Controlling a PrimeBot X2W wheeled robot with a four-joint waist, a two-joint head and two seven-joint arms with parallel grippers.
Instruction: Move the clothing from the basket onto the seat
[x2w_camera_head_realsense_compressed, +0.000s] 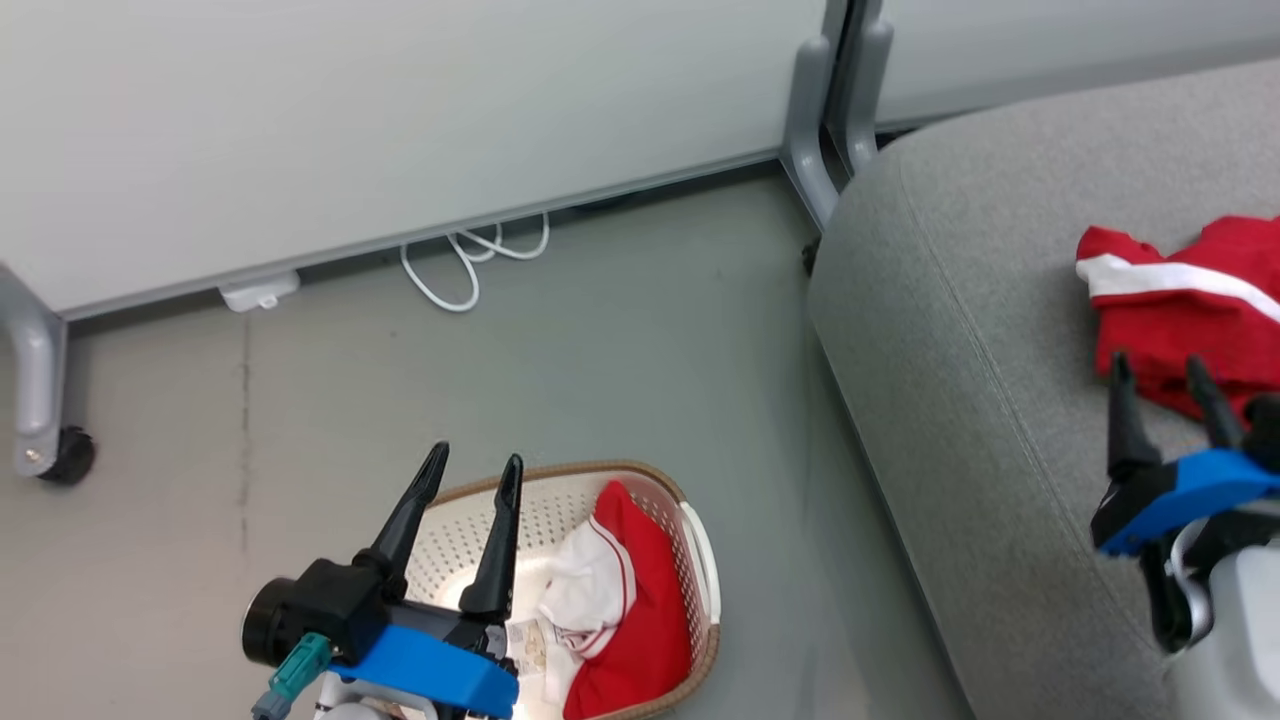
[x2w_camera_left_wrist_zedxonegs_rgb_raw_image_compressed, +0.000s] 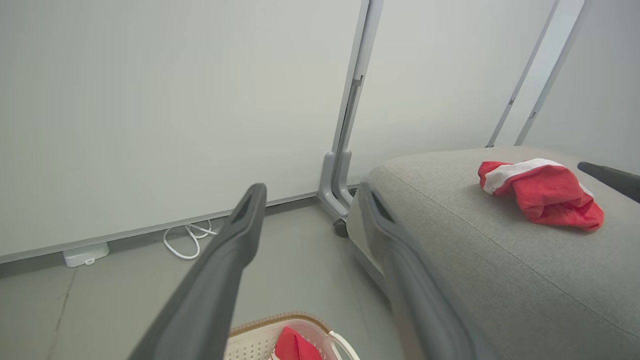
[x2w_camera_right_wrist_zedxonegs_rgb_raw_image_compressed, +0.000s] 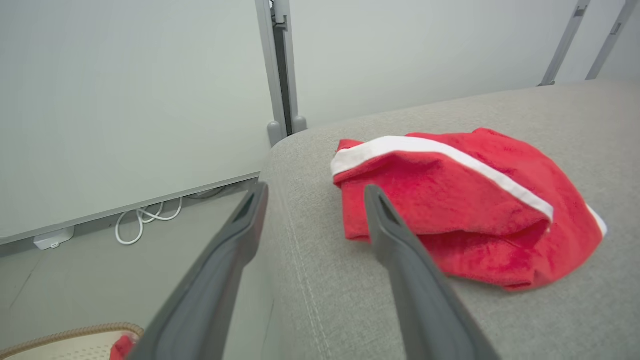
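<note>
- Head view, lower left: left gripper (x2w_camera_head_realsense_compressed: 478, 456) spread wide, empty, poised near basket (x2w_camera_head_realsense_compressed: 590, 468).
- Inside basket: one red-and-white garment (x2w_camera_head_realsense_compressed: 640, 610), crumpled; likely light, soft, floppy; best pinched at a raised fold.
- Beside it: paper label (x2w_camera_head_realsense_compressed: 530, 640), print too small to read.
- Right, on seat (x2w_camera_head_realsense_compressed: 950, 350): second garment (x2w_camera_head_realsense_compressed: 1180, 310); right gripper (x2w_camera_head_realsense_compressed: 1157, 365) spread, empty, just beside it.

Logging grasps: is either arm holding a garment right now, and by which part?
Nothing is held. The left gripper and right gripper both have open, empty jaws; one red garment lies on the sofa, the other garment in the basket.
</note>
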